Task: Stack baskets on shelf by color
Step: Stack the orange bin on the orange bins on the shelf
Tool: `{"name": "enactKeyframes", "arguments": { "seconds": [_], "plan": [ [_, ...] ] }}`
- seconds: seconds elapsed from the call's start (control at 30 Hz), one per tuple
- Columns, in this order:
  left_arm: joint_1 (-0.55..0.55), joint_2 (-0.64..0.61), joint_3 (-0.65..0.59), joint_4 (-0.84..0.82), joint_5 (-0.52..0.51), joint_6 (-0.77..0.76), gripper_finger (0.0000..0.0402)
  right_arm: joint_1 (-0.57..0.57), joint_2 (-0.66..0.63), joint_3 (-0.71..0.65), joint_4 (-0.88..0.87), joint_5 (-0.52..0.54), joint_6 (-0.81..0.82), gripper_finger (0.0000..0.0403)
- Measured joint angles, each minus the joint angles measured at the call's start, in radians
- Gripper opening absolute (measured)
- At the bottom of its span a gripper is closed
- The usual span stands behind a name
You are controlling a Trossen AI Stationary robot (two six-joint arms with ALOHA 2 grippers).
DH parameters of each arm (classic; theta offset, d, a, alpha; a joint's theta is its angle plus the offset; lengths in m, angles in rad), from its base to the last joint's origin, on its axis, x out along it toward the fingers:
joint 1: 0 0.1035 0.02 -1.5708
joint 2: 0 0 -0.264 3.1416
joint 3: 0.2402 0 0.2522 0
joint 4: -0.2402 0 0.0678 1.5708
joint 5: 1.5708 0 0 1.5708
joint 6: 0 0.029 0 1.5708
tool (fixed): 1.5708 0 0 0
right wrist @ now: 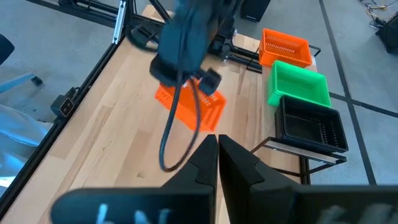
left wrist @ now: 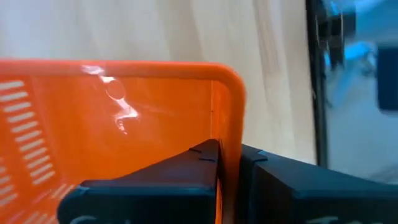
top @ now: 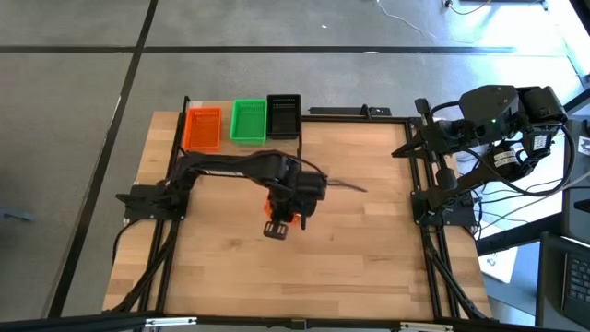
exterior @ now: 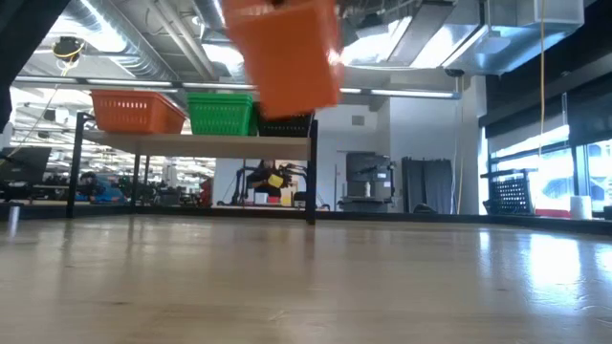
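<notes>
My left gripper (top: 284, 210) (left wrist: 229, 155) is over the middle of the table, shut on an orange lattice basket (exterior: 287, 53) (right wrist: 196, 112) that is lifted clear of the tabletop. The shelf (exterior: 191, 141) stands at the table's far left corner. On it, resting on their bases, sit an orange basket (top: 203, 129), a green basket (top: 248, 121) and a black basket (top: 283, 116), side by side. My right gripper (right wrist: 217, 149) is shut and holds nothing, parked over the table's right edge (top: 461, 120). My left gripper pinches one wall of the orange basket (left wrist: 227, 124) near a rounded corner. One finger (left wrist: 186, 168) is inside the basket and the other outside. In the low view the basket hangs clear above the table and is slightly tilted.
Black metal uprights (exterior: 311, 172) carry the shelf above the tabletop. Black frame rails (top: 424, 212) run along the table's left and right sides. A cable (top: 341, 184) trails from the left arm. Bare wood (top: 359, 258) lies toward the near and right parts of the table.
</notes>
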State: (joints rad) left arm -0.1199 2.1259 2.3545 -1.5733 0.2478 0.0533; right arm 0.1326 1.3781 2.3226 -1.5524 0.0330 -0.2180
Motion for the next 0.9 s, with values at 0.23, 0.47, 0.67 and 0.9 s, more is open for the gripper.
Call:
{"name": "enactKeyframes", "arguments": {
  "seconds": [0.23,0.47,0.67,0.9],
  "plan": [
    [-0.008,-0.111,-0.002,0.006,-0.171,-0.095,0.0,0.0,0.0,0.0,0.032,0.03,-0.001,0.0014],
    [-0.007,-0.199,0.002,0.001,-0.337,-0.147,0.0,0.0,0.0,0.0,0.035,0.051,-0.001,0.0003],
    [-0.007,-0.28,0.002,0.003,-0.546,-0.145,0.0,0.0,0.0,0.0,0.037,0.053,-0.001,0.0002],
    [0.051,-0.371,0.002,0.002,-0.643,-0.071,0.0,0.0,0.0,0.0,0.042,0.053,0.003,0.0002]
  ]
}}
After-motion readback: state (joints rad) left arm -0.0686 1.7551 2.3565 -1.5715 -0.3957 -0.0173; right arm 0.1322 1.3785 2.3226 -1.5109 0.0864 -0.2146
